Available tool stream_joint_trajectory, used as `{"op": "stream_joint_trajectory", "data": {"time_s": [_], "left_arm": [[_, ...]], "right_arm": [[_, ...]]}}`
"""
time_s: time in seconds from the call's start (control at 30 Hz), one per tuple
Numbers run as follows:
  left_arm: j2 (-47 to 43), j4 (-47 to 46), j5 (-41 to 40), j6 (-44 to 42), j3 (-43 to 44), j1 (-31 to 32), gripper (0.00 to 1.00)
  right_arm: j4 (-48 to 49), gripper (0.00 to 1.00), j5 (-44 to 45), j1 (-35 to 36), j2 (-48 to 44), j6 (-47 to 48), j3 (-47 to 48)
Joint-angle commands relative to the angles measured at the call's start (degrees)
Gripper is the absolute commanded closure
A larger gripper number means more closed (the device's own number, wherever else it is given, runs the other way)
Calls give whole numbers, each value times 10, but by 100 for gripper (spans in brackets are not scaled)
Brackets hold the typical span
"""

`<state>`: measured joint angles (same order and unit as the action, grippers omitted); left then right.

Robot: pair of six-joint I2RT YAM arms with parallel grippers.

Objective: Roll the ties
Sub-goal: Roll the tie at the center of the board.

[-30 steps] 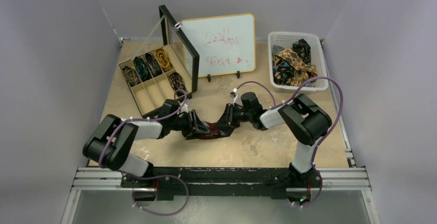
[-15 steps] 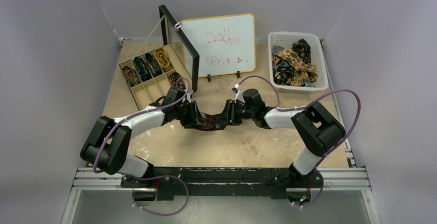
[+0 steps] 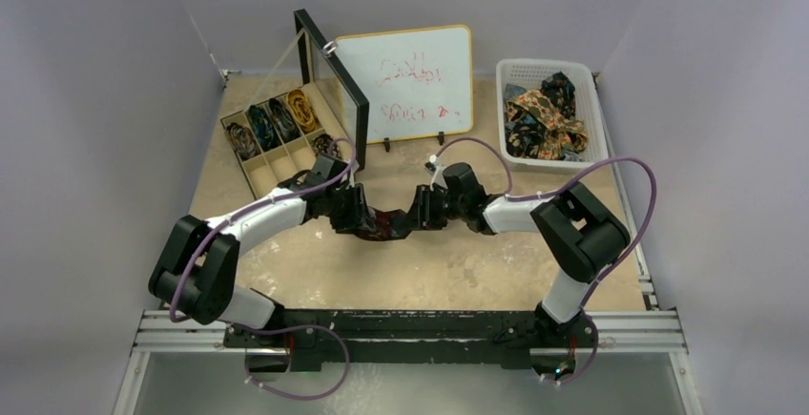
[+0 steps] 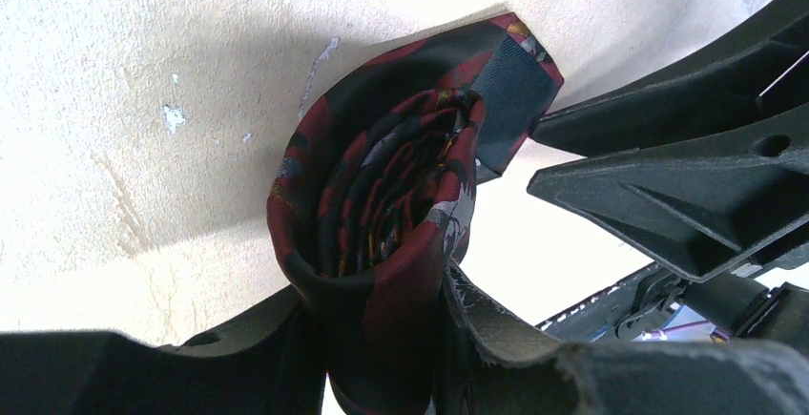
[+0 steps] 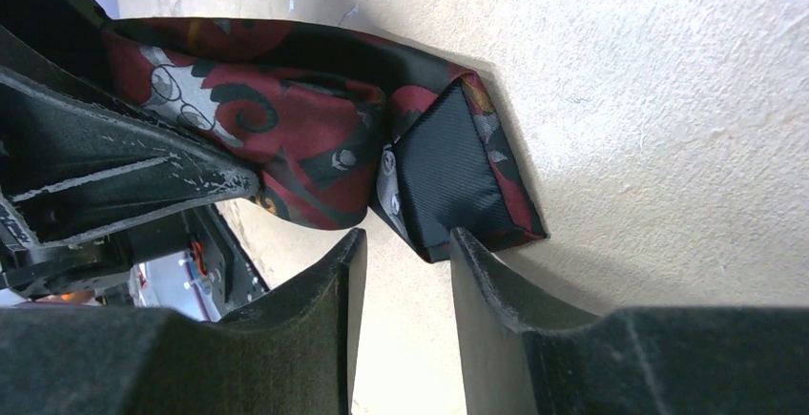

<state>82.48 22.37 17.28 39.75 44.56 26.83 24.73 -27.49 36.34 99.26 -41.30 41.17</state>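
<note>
Beige table (image 3: 458,272) is carrying the maroon tie (image 4: 391,186) mid-frame, now nearer the divided box (image 3: 238,159). The left gripper (image 4: 382,339) is clamping it, rolled and seemingly ready for stowing, while the right gripper (image 5: 405,243) is standing narrowly parted at its tail.

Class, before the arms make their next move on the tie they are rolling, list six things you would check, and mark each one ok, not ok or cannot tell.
1. Maroon tie coiled up: ok, layers show from the left wrist.
2. Left end effector clamped on the tie: ok.
3. Pointed tail tucked in: not ok, it lies loose on the table.
4. Right end effector holding the tail: not ok, jaws apart, tip just beyond them.
5. Free cell in the organiser box: ok, near cells look bare.
6. Tie wound tightly enough to survive release: cannot tell.
</note>
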Motion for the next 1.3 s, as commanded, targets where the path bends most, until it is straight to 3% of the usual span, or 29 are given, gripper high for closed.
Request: {"op": "stream_joint_trajectory", "data": {"time_s": [0.0,0.27,0.47,0.63,0.83,1.13,1.27], "left_arm": [[-19,-13,-9,6,-6,3,68],[-35,-49,-11,40,-40,2,67],[-54,-58,-35,67,-50,2,64],[-37,-18,-46,27,-24,1,64],[-1,22,-24,-35,18,8,65],[32,132,-169,-26,107,46,65],[67,192,-267,-10,160,99,65]], "right_arm": [[-9,61,15,3,-18,11,29],[-34,72,47,8,43,21,55],[-15,75,44,18,19,-3,-12],[13,76,18,21,-6,-24,-52],[7,76,4,21,-14,-27,-31],[33,75,-61,22,-42,-31,-28],[-30,71,-41,20,-78,-6,-12]]}}
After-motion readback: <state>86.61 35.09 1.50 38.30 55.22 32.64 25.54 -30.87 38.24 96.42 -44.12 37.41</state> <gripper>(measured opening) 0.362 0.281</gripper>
